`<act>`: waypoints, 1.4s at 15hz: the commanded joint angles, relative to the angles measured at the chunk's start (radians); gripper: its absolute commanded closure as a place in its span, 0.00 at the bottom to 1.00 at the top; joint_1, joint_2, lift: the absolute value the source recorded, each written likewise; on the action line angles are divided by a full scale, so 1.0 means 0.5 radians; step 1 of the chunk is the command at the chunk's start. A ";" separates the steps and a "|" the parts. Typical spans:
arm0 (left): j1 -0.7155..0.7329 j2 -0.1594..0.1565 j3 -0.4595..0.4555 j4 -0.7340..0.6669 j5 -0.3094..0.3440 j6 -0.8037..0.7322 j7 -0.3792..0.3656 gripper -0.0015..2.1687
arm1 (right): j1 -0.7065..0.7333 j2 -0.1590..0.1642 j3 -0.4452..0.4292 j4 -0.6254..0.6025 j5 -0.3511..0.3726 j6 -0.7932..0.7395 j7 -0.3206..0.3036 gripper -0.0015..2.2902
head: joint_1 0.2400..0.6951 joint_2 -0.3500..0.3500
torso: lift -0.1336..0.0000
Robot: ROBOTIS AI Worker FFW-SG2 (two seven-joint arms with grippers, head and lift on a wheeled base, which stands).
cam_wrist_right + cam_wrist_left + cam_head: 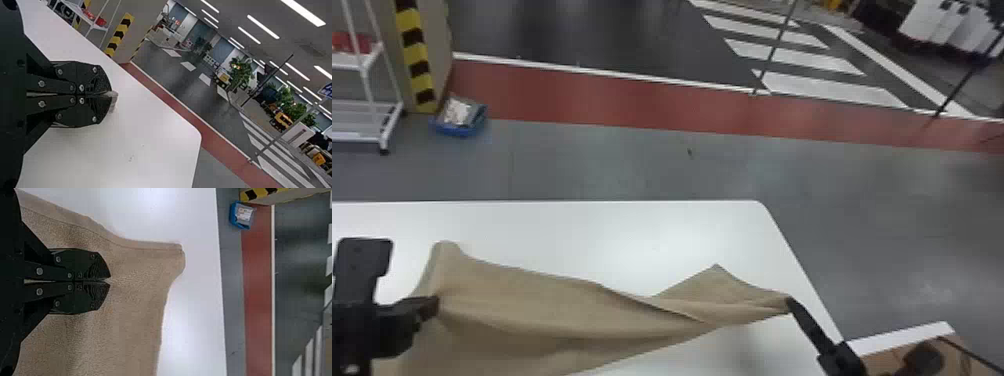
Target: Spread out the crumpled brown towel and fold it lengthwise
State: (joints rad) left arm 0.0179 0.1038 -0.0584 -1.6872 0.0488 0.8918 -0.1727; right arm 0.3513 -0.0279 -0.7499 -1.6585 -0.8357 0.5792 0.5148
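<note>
While the brown towel (547, 310) stretches across the white table (632, 225), the left gripper (110, 281) clenches one end, the right gripper (112, 94) the other! Spreading looks the job; next, an even pull must open that twist.

Plain brown towel (532, 305) — white table (612, 235) — red floor band (632, 105).

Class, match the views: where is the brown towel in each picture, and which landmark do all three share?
Head view: brown towel stretched between left gripper and right gripper.
Left wrist view: spread beneath and beyond that gripper.
Right wrist view: small bit at that gripper's fingertips.
Shared landmark: red floor strip.
</note>
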 commanded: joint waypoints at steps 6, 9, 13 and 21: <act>0.765 0.142 0.405 -0.899 0.203 0.608 -0.090 0.66 | -0.092 0.000 0.147 0.080 0.082 -0.061 -0.036 0.81 | 1.00 0.10 | 1.00; 0.872 0.157 0.405 -0.985 0.194 0.872 -0.099 0.66 | -0.095 0.000 0.193 0.123 0.082 -0.141 -0.063 0.82 | 1.00 0.15 | 1.00; 0.759 0.213 0.362 -0.942 0.151 1.050 -0.072 0.00 | -0.098 0.004 0.202 0.175 0.085 -0.202 -0.075 0.81 | 1.00 0.13 | 1.00; 0.412 0.188 0.258 -0.338 0.065 0.080 0.014 0.07 | -0.092 0.004 0.208 0.178 0.085 -0.227 -0.097 0.82 | 1.00 0.22 | 1.00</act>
State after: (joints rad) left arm 0.2554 0.1981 0.0871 -1.9165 0.0873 0.9933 -0.1652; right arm 0.3063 -0.0246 -0.6483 -1.5689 -0.7950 0.4679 0.4683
